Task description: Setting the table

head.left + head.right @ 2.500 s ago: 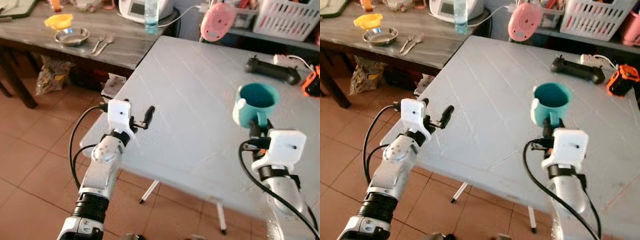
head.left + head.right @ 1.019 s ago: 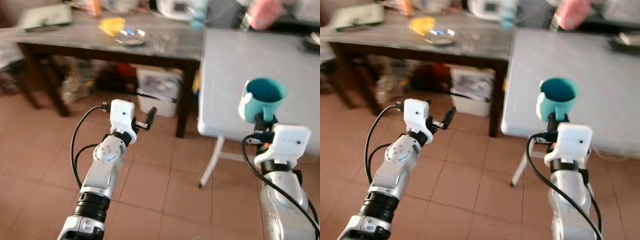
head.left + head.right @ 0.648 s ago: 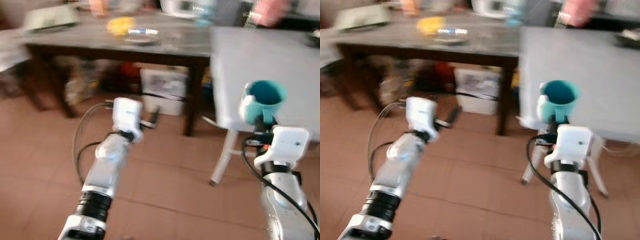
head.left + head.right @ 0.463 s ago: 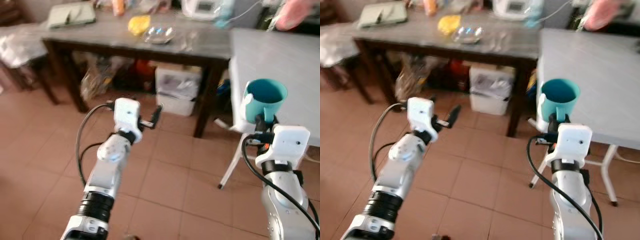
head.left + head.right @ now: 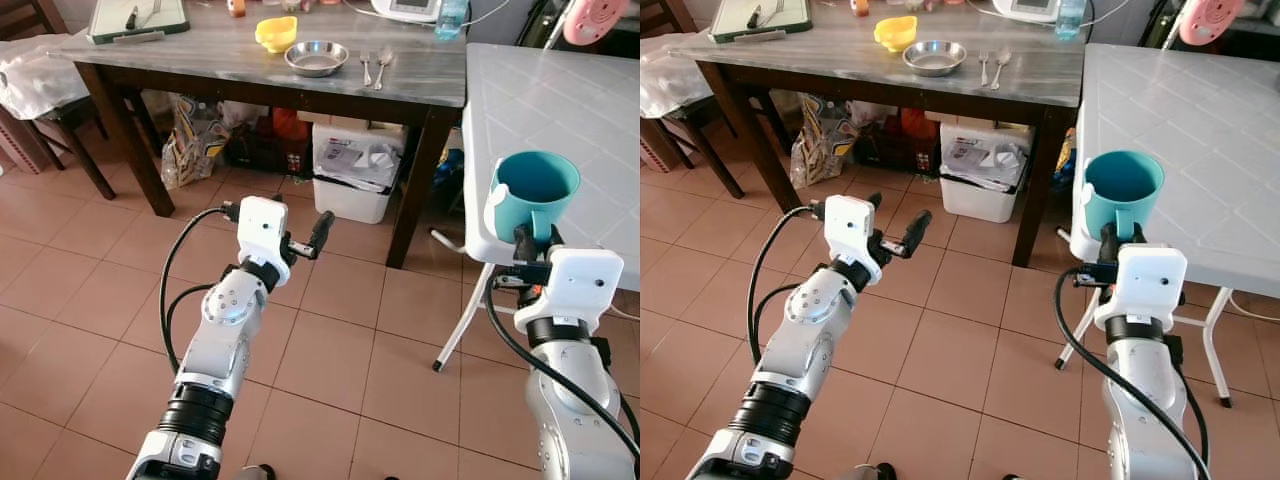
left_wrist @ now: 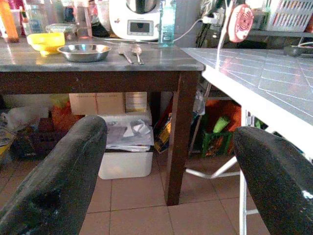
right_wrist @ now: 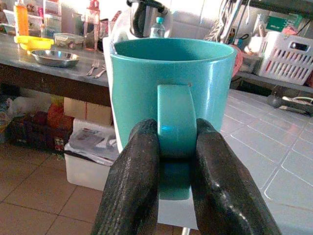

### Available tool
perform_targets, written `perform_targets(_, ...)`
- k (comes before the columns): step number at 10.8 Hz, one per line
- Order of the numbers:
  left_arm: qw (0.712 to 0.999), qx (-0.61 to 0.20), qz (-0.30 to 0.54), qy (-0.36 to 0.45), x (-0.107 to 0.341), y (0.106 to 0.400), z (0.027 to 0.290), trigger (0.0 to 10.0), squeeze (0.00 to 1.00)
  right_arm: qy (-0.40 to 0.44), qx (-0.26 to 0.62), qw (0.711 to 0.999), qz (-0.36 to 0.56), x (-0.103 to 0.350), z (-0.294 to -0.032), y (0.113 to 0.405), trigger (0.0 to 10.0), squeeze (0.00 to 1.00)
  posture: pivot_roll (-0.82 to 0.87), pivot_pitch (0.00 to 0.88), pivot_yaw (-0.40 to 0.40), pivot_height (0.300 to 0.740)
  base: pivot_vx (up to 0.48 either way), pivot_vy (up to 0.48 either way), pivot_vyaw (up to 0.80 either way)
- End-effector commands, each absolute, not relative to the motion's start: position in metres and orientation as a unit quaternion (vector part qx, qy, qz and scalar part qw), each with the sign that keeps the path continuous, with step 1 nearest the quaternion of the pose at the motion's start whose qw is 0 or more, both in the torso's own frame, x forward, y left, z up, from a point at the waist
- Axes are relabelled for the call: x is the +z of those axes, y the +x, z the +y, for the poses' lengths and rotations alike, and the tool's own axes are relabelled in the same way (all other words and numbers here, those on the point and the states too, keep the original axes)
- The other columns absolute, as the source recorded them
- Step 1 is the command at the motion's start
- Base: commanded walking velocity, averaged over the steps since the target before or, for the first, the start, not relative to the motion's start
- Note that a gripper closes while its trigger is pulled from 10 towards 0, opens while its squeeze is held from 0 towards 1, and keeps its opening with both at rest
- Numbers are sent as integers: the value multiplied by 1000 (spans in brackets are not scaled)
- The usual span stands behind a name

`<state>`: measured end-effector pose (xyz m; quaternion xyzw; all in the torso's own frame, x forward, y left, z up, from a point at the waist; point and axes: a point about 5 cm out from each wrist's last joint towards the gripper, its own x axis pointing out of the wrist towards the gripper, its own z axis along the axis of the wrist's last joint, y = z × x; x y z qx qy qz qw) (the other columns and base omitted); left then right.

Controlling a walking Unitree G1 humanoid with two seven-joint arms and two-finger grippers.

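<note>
The right gripper [image 7: 173, 161] pinches the handle of the upright teal mug [image 5: 535, 195], just above it, near the white table's [image 5: 560, 100] left edge. The left gripper [image 5: 305, 240] is spread wide over the floor.

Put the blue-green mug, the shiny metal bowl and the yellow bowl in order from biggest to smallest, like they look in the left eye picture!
1. The mug, though it is held nearest the camera, which enlarges it.
2. The metal bowl.
3. The yellow bowl.

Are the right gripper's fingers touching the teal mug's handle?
Touching. The right wrist view shows both black fingers pressed against either side of the teal mug's handle.
</note>
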<state>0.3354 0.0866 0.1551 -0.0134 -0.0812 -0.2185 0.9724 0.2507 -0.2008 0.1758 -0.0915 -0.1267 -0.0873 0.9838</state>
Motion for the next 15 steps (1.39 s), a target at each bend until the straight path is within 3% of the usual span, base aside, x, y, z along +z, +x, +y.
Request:
perform_targets(1,970,-226,-88,-13,158,336,84,10000,0,-96,-86,982,-136,179,-201,252,10000,0,103,100,17,740,0,0,444)
perform_targets(4,969,-230,-92,-16,158,335,84,10000,0,-98,-84,982,-137,180,-202,253,10000,0,103,100,13,740,84,0,615)
perform_targets(15,966,-243,-88,-18,155,332,79,10000,0,-98,-88,982,-137,179,-202,250,10000,0,91,108,17,740,374,0,0)
